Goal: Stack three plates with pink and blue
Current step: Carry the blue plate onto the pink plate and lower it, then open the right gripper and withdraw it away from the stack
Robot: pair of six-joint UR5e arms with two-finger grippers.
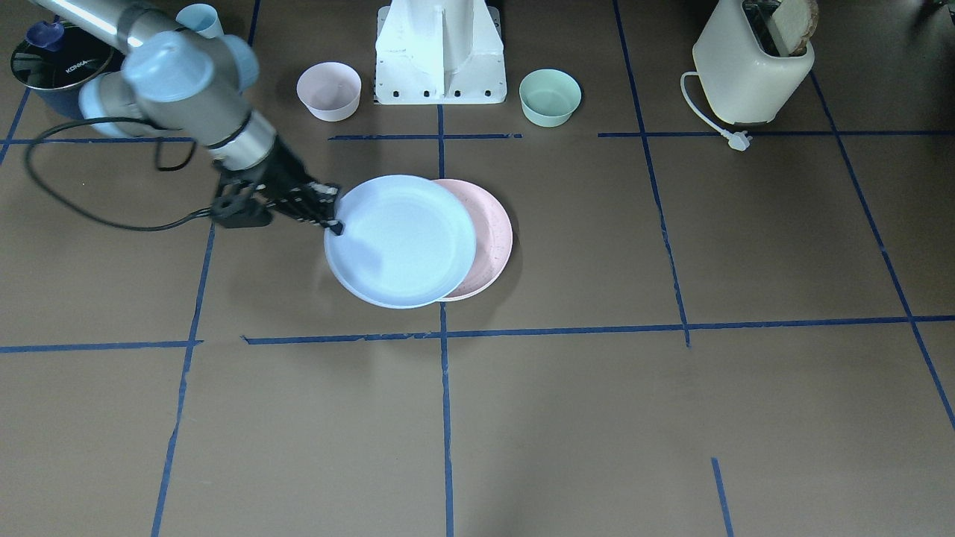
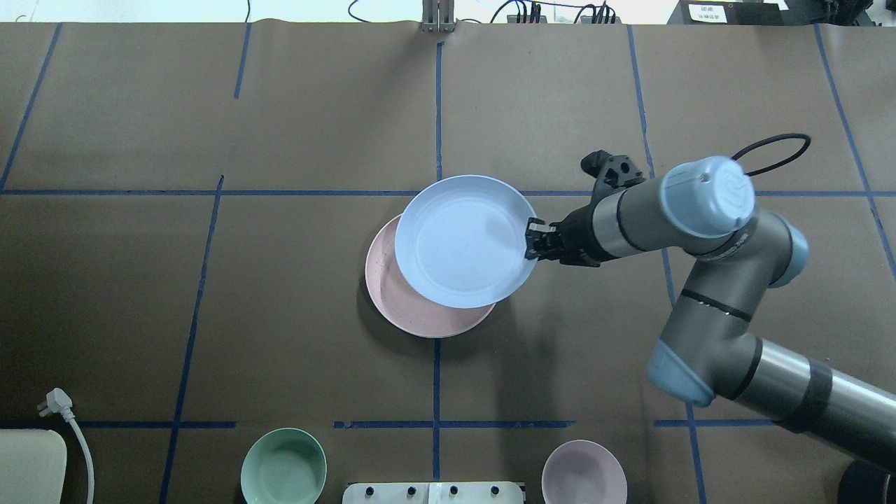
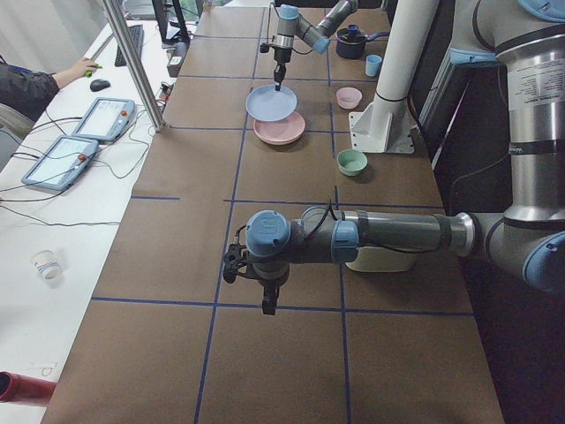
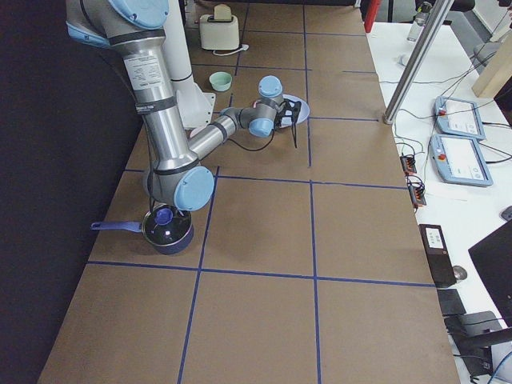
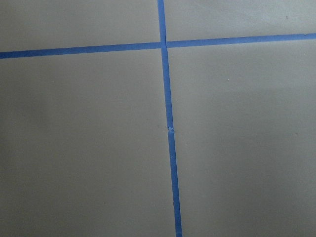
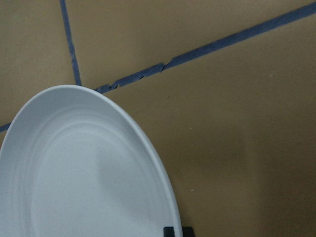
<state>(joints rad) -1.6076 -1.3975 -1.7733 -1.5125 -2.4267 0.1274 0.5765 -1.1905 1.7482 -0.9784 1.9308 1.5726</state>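
My right gripper [image 1: 336,224] [image 2: 530,241] is shut on the rim of the pale blue plate [image 1: 403,242] [image 2: 462,241]. It holds the plate slightly tilted just above the pale pink plate [image 1: 492,239] [image 2: 399,301], overlapping most of it but offset. The right wrist view shows the blue plate [image 6: 74,187] close up. The pink plate lies flat on the table. No cream-white plate shows. My left gripper [image 3: 269,305] hangs over bare table far from the plates, and I cannot tell if it is open or shut.
A pink bowl [image 1: 329,91] and a mint bowl [image 1: 550,97] flank the robot base [image 1: 440,52]. A toaster [image 1: 753,67] with bread stands on the left arm's side. A pale blue cup [image 1: 200,19] and a dark pot [image 1: 60,63] stand behind the right arm.
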